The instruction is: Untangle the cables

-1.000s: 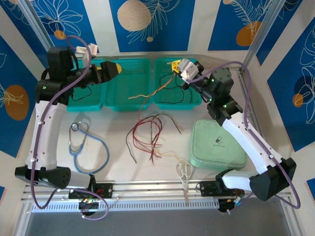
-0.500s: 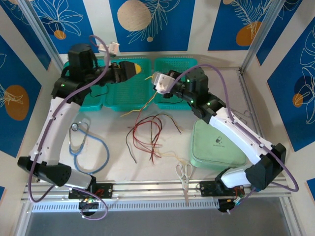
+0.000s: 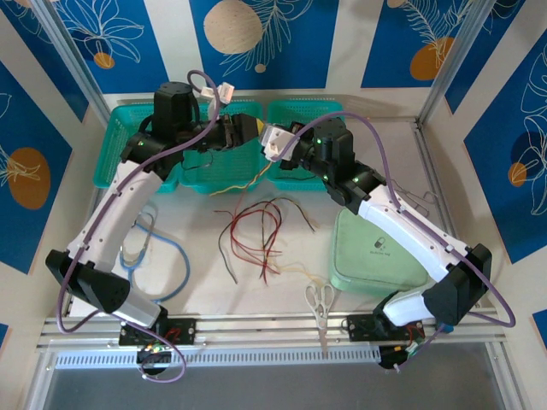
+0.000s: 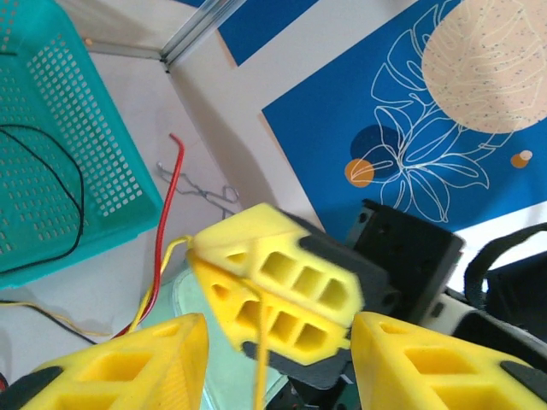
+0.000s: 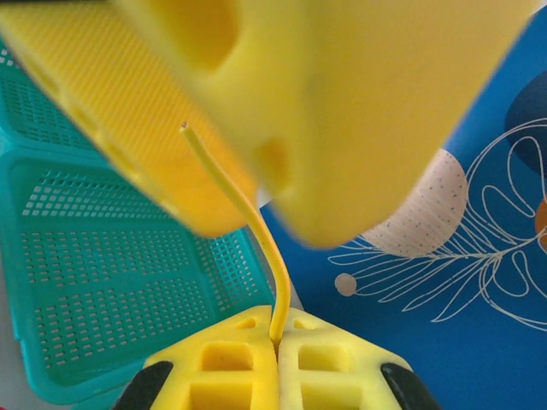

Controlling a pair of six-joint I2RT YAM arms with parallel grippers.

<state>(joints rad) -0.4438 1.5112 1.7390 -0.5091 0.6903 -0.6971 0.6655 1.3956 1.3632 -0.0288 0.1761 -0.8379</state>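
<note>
A loose bunch of red and black cables (image 3: 256,229) lies mid-table. My right gripper (image 3: 267,143) (image 5: 278,335) is shut on a yellow cable (image 5: 248,218) (image 3: 242,182), whose long end trails down to the table. The short free end sticks up between the blurred fingers (image 5: 367,102) of my left gripper (image 3: 248,128) (image 4: 278,335). That gripper is open, its jaws standing on either side of the right gripper's closed tips (image 4: 273,286) without clasping the cable. In the left wrist view a red cable (image 4: 167,218) hangs beside the yellow one.
Three teal baskets (image 3: 128,175) line the back; a black wire (image 4: 51,192) lies in one. A blue stethoscope (image 3: 158,256) sits front left, with scissors (image 3: 320,301) and a green case (image 3: 376,243) front right. A metal wire clip (image 3: 425,202) lies by the right wall.
My left arm swung right from the left basket to meet the right gripper, its jaws narrowing. The right gripper carried the yellow cable leftward and lower from high above the right basket.
</note>
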